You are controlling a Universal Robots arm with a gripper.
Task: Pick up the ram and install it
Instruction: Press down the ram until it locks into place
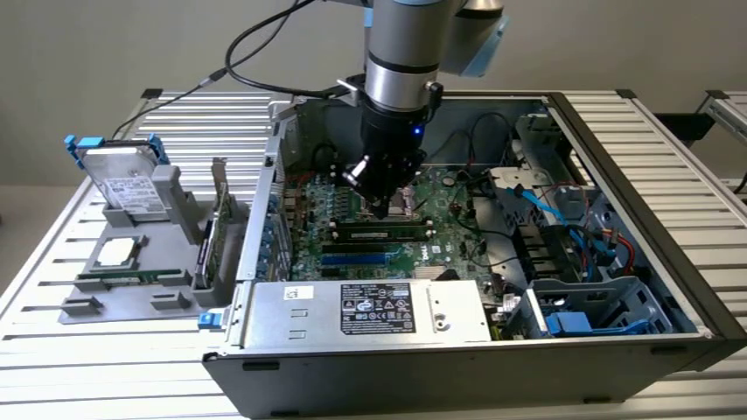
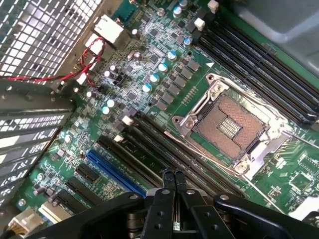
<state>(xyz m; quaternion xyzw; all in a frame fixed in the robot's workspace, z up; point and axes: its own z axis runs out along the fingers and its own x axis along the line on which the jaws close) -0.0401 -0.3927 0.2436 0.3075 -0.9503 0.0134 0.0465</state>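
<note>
The ram (image 1: pixel 380 233) is a long dark-green stick with black chips. It lies along a motherboard slot inside the open computer case (image 1: pixel 653 175), level with the board. My gripper (image 1: pixel 380 203) hangs straight above it on the far side, close over the board and not holding it. In the wrist view the gripper (image 2: pixel 173 174) is shut, its two thin fingers pressed together with nothing between them. Their tips sit over the row of long black memory slots (image 2: pixel 149 144).
The CPU socket (image 2: pixel 227 124) lies open beside the slots, and a blue slot (image 2: pixel 114 172) runs alongside. A power supply (image 1: pixel 367 311) fills the case front, with cables (image 1: pixel 561 219) at the exterior view's right. At the left, a grey holder (image 1: pixel 129 262) carries a hard drive (image 1: pixel 122 179) and a green card (image 1: pixel 216 236).
</note>
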